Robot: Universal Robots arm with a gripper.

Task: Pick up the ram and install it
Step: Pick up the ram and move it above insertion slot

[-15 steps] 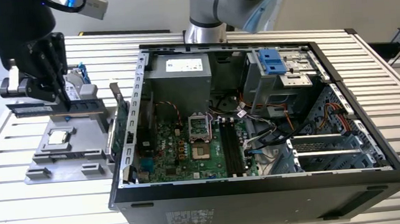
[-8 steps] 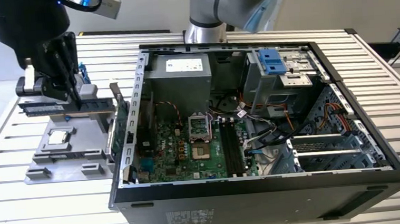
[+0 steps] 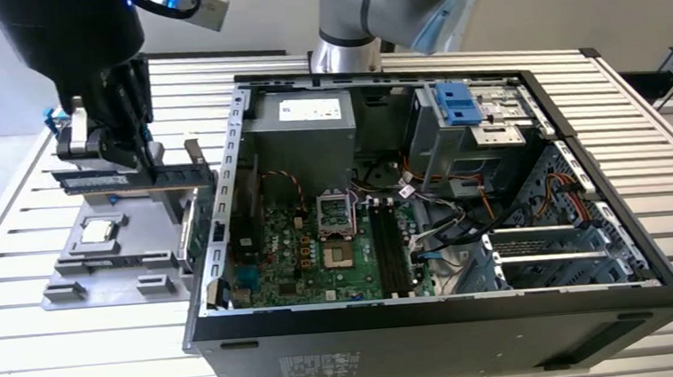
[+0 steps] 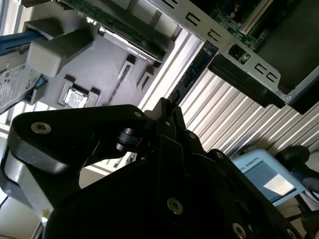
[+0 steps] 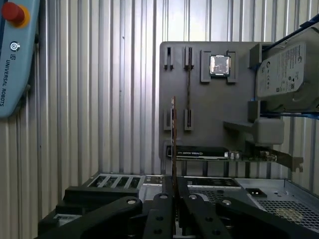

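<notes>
Exterior view's left: gripper (image 3: 100,161) hangs over the grey tray (image 3: 71,291), clenched on the ram (image 3: 93,178). The ram lies level in its grip, long side running left-right, outside the case (image 3: 440,310) and above the tray. Can't tell if it clears the tray fully. A chip (image 3: 100,230) sits in its tray pocket just below the gripper. A dark card (image 3: 182,177) stands on edge at the tray's side nearest the case. The tray rests on the slatted metal table (image 3: 88,357).

Middle to right in the exterior view: the open case lies on its side just beside the tray. The green motherboard (image 3: 305,253) shows inside, with long black slots (image 3: 389,251) right of the socket and nothing in them.

First wrist view: a pendant (image 5: 15,55) with a red button lies on the table. The ram is seen edge-on as a thin upright line (image 5: 173,144), pinched between the black fingers (image 5: 162,201), in front of the tray's bare narrow slot (image 5: 188,89). Past that come the chip, then the hard drive (image 5: 286,72) at the tray's far side.
</notes>
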